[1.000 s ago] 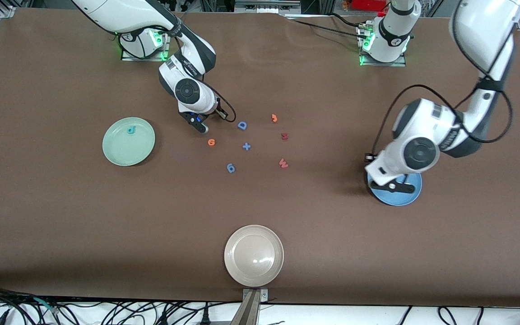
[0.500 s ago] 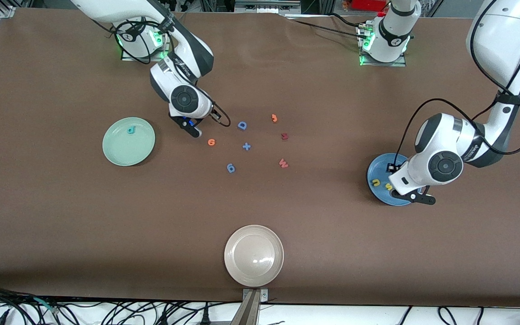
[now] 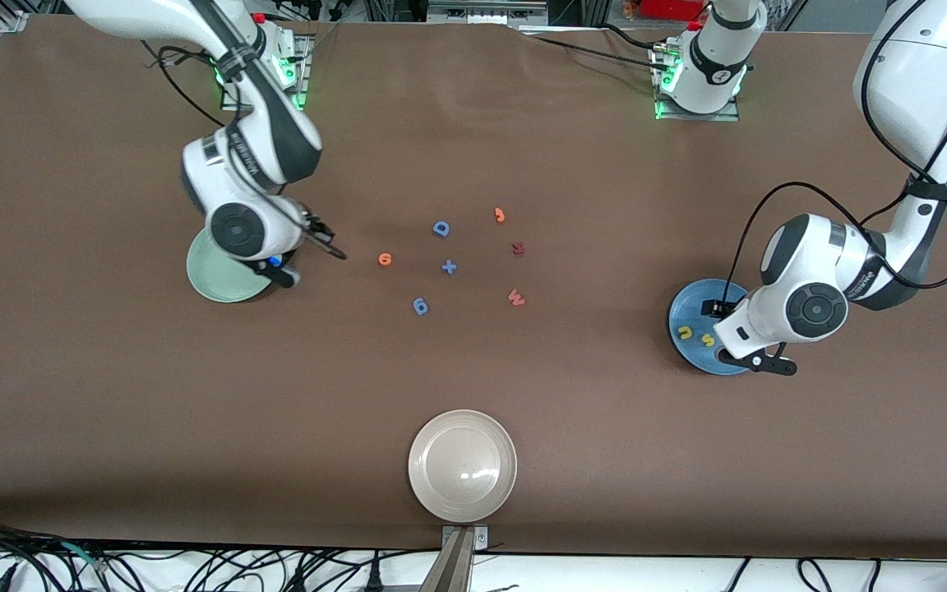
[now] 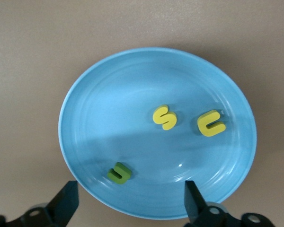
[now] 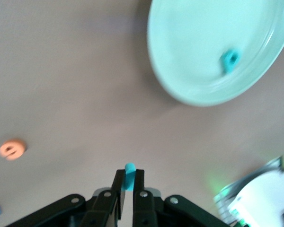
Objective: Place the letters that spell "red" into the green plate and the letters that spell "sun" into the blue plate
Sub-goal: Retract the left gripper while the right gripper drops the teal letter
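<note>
Our right gripper [image 5: 128, 189] is clamped on a small teal letter [image 5: 129, 173], which we take for the "r"; the piece stands up between the 2 fingers so it can drop straight out. In the front view this gripper hangs over the rim of the green plate [image 3: 209, 279] at the edge toward the table's middle. The teal "d" [image 5: 229, 60] already lies in that plate, near its rim, leaving most of the dish bare for a release. The orange "e" [image 3: 385, 260] sits on the cloth, well apart from the plate, with open table between them.

Our left gripper [image 4: 131, 204] hangs over the blue plate [image 4: 99, 118] with its 2 fingers spread wide and nothing between them. The yellow "s" [image 4: 164, 117], yellow "u" [image 4: 211, 123] and olive "n" [image 4: 119, 172] all lie inside the rim, so we judge "sun" finished. The "n" rests close to the plate's edge.

The spare letters cluster mid-table, and the beige plate [image 3: 432, 477] sits nearest the front camera, clear of both arms.
</note>
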`<control>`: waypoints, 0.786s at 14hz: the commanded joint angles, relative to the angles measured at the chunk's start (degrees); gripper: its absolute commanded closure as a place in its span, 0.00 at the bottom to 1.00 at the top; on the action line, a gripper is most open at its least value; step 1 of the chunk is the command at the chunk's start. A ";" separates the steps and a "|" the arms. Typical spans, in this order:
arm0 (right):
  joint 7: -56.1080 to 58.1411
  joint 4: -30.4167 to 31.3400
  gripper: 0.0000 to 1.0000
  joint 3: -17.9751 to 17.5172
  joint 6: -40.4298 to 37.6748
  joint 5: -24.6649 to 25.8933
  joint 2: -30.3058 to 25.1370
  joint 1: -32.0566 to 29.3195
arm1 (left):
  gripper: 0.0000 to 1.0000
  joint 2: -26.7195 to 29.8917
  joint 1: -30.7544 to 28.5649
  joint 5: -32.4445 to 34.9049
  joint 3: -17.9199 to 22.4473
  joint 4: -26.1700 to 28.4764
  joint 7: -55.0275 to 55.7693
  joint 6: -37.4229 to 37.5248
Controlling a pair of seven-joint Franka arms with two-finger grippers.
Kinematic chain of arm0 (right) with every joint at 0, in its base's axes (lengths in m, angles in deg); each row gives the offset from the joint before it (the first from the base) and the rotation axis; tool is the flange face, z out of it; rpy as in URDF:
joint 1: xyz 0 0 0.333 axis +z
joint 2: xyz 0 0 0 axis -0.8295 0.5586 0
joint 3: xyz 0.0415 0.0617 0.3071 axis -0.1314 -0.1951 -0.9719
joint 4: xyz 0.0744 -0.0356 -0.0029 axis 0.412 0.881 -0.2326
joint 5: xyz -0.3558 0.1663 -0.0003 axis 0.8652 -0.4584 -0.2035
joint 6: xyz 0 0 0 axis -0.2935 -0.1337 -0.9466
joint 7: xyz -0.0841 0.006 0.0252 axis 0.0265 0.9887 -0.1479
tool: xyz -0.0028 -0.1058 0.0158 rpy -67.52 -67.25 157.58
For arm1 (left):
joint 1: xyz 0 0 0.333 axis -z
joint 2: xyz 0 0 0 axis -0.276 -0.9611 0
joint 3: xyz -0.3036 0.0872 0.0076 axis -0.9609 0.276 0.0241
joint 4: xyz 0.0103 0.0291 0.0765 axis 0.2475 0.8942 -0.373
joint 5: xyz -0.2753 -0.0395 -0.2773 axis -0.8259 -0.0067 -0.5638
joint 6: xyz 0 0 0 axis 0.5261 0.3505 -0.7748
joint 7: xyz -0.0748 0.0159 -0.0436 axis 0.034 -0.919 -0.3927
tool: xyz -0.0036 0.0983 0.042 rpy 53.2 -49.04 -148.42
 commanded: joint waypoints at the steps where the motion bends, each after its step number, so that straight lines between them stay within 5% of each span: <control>1: 12.01 0.29 0.93 6.31 -0.93 0.50 -1.13 0.06 | 0.00 -0.04 -0.34 0.74 -0.47 -0.28 -0.67 0.00; 4: 21.35 1.16 0.93 11.78 2.23 0.41 0.10 0.06 | 0.00 -0.48 -0.43 0.65 -0.47 -0.37 -0.59 0.08; 11: 24.27 6.53 0.93 12.93 14.01 0.06 4.23 0.06 | 0.00 1.53 0.01 0.65 -1.87 -4.83 -0.59 5.15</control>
